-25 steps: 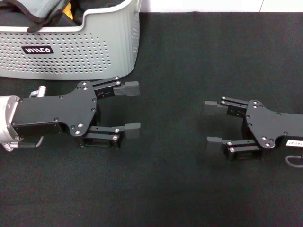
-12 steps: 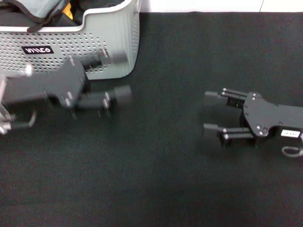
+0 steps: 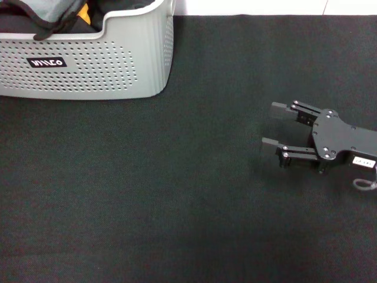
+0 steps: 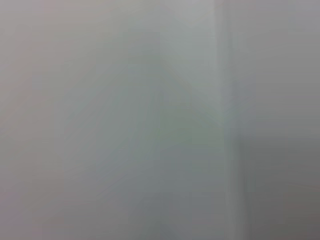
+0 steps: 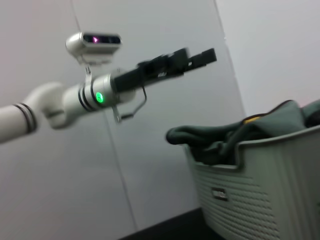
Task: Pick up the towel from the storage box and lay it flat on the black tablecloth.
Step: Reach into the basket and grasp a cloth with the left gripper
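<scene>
The light grey storage box (image 3: 88,65) stands at the far left of the black tablecloth (image 3: 177,200). The towel (image 3: 50,10) lies bunched inside it, grey face up, with black trim and a bit of yellow-orange showing. My right gripper (image 3: 270,124) is open and empty over the cloth at the right, pointing left. My left gripper is out of the head view. The right wrist view shows it raised high (image 5: 185,59), above and to the side of the box (image 5: 260,190) and the towel (image 5: 235,132). The left wrist view shows only a grey blur.
The box bears a small black label (image 3: 46,62) on its near wall. A pale strip of wall or floor (image 3: 253,7) runs behind the cloth's far edge. The left arm's white forearm (image 5: 55,102) stretches across the right wrist view.
My left arm has lifted from beside the box and left the head view. My right gripper has drifted a little to the right and stayed open.
</scene>
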Motion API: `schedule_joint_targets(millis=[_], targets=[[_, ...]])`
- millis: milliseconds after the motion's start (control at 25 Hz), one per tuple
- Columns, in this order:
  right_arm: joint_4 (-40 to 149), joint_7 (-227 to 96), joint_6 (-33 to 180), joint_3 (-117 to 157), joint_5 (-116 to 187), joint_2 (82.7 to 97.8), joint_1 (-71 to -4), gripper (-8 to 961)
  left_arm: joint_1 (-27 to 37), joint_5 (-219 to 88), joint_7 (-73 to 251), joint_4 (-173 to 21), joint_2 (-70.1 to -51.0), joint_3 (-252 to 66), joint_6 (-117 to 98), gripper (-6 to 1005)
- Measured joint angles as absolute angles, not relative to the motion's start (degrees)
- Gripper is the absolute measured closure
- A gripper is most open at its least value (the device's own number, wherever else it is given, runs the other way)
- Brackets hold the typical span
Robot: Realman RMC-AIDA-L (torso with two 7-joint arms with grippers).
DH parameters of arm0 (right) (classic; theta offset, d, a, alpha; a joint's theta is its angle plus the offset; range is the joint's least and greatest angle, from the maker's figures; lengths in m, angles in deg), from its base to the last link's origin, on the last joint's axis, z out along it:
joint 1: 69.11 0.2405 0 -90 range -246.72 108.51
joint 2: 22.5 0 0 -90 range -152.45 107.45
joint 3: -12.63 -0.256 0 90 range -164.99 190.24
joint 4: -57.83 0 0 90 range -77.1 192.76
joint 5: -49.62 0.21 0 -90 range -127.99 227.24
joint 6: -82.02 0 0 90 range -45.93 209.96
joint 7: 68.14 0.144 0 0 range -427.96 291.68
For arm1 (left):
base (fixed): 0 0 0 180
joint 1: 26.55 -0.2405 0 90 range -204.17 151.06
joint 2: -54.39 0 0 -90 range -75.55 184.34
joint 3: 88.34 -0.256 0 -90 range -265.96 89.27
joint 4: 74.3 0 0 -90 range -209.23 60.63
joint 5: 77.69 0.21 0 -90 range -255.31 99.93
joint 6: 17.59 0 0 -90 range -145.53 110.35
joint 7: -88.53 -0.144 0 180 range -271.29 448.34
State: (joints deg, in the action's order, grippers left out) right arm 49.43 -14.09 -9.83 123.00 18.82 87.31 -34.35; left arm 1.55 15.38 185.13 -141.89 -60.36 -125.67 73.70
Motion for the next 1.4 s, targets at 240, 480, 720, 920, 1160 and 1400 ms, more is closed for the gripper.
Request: schedule_joint_targets(millis=[240,480,720,920,1160,1400], targets=[[49.4,-15.9,-7.3,122.0,18.9,88.44,-36.5,68,2.4,26.0,193.4,-152.7,-60.70,-126.4,61.4,142],[49.5,-16.4,-5.3,121.7,19.1,89.19,-36.8,68,6.0,49.1,199.3,-156.7,-64.14,-131.0,55.8,147],[49.5,-16.4,-3.4,121.7,18.8,90.26,-36.9,69,4.0,56.0,202.7,-158.0,-65.52,-140.4,50.5,172],[49.6,-16.4,-2.8,121.7,18.7,90.46,-36.8,69,3.1,57.4,203.3,-158.3,-65.45,-143.5,49.9,260],[49.6,-16.4,-2.6,122.0,18.6,90.52,-36.9,68,2.6,57.9,204.1,-160.1,-65.48,-143.9,50.2,287],[49.6,-16.4,-2.6,122.1,18.6,90.78,-36.9,68,1.9,58.3,205.2,-162.7,-65.44,-143.9,52.7,314]])
